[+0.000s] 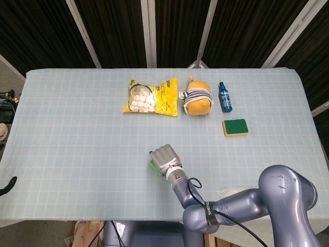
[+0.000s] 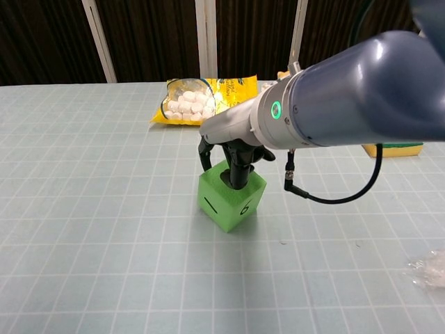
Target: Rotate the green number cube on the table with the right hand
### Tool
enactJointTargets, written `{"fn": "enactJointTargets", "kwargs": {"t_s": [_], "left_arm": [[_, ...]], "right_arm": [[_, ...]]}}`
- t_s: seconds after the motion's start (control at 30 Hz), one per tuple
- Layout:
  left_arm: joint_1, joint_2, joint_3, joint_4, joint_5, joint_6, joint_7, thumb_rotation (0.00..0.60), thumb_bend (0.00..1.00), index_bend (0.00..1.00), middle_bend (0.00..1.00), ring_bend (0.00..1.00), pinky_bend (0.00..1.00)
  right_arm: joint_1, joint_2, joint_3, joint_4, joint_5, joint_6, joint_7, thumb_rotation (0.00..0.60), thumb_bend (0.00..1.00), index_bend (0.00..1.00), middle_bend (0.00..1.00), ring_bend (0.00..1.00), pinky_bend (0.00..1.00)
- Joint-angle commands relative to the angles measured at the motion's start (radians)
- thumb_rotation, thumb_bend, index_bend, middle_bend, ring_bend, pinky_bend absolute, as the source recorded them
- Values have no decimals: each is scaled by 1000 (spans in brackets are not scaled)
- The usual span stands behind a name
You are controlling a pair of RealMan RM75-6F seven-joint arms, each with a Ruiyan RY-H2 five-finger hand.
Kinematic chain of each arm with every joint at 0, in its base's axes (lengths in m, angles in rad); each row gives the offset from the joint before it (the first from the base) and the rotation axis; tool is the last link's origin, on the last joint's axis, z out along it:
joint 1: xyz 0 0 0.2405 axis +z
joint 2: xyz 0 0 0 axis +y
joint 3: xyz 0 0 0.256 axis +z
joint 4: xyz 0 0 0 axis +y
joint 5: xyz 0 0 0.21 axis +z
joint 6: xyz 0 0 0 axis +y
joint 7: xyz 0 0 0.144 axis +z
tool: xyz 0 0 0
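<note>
The fingers [image 2: 235,167] of the right hand [image 1: 165,157] are curled down onto the top of the green number cube [image 2: 231,197], their tips pressing on its upper face, clamped over it from above. In the chest view the cube sits directly under the fingertips, at 6 o'clock from them, with a "1" on its left-facing side and a "6" on its right-facing side. In the head view the hand covers nearly all of the cube; only a green sliver shows at the hand's 8 o'clock edge.

The cube rests on the table [image 1: 77,134], near its middle and toward the front edge. At 12 o'clock from it lies a yellow snack bag [image 1: 151,96]; at 1 o'clock a striped plush toy [image 1: 197,100], then a blue spray bottle [image 1: 224,96], with a green sponge [image 1: 235,126] at 2 o'clock.

The left hand is partly in sight at the left edge of the head view.
</note>
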Motion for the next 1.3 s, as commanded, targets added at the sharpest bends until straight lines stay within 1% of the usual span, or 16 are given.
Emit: {"fn": "enactJointTargets", "kwargs": {"t_s": [0.03,0.5,0.63,0.67,0.7,0.73,0.77,0.83,0.87,0.9,0.93,0.97,1.0,1.1,1.2,1.3], "left_arm": [[0,-1,0,-1,1,0,3,600,361,20,0,0,0],[2,-4,1,-5,1,4,13,600,361,20,0,0,0],[3,-4,0,-5,-2,6,14,600,361,20,0,0,0],[3,-4,-1,-5,-4,6,14,600,361,20,0,0,0],[3,-5,-2,-5,-6,6,14,600,361,20,0,0,0],[2,-5,-4,-4,-8,6,15,600,361,20,0,0,0],[2,-6,-6,-3,-10,7,18,600,361,20,0,0,0],[1,-7,-4,-2,-9,4,21,600,361,20,0,0,0],[1,-6,-3,-3,-7,3,20,600,361,20,0,0,0],[1,-5,-1,-4,-5,3,17,600,361,20,0,0,0],[1,-4,-1,-4,-3,4,13,600,361,20,0,0,0],[2,-3,-2,-2,-2,6,10,600,361,20,0,0,0],[2,-3,-3,-1,-3,6,8,600,361,20,0,0,0],[1,2,-2,-3,-9,-2,-2,600,361,20,0,0,0],[4,4,-2,-4,-6,4,-7,600,361,20,0,0,0],[7,1,-3,-4,-5,12,-2,600,361,20,0,0,0]], "right_arm": [[7,-4,-3,-25,-8,10,-10,600,641,296,883,886,742],[11,20,-30,-164,-44,47,-23,600,640,296,883,886,742],[4,25,-26,-183,-57,31,-1,600,640,296,883,886,742],[-4,30,-13,-189,-70,13,23,600,640,296,883,886,742],[-18,37,5,-190,-105,-6,57,600,640,296,883,886,742],[-41,42,29,-187,-174,-19,107,600,640,296,883,886,742],[-84,40,72,-177,-302,5,192,600,640,296,882,881,741],[-191,-9,119,-128,-609,152,380,600,640,293,801,798,684],[-239,-45,134,-86,-741,247,470,600,633,286,706,714,614],[-285,-75,162,-39,-818,348,551,600,608,275,594,623,523],[-316,-90,181,-8,-842,405,594,600,577,262,503,540,432],[-341,-86,201,7,-830,435,610,600,556,256,460,494,378],[-364,-66,223,8,-798,445,613,600,534,249,405,434,306],[-445,37,280,10,-700,441,623,600,515,247,303,311,177],[-538,141,274,10,-674,411,658,600,511,244,248,251,123],[-631,243,224,-17,-710,362,706,600,470,234,218,226,98]]}}
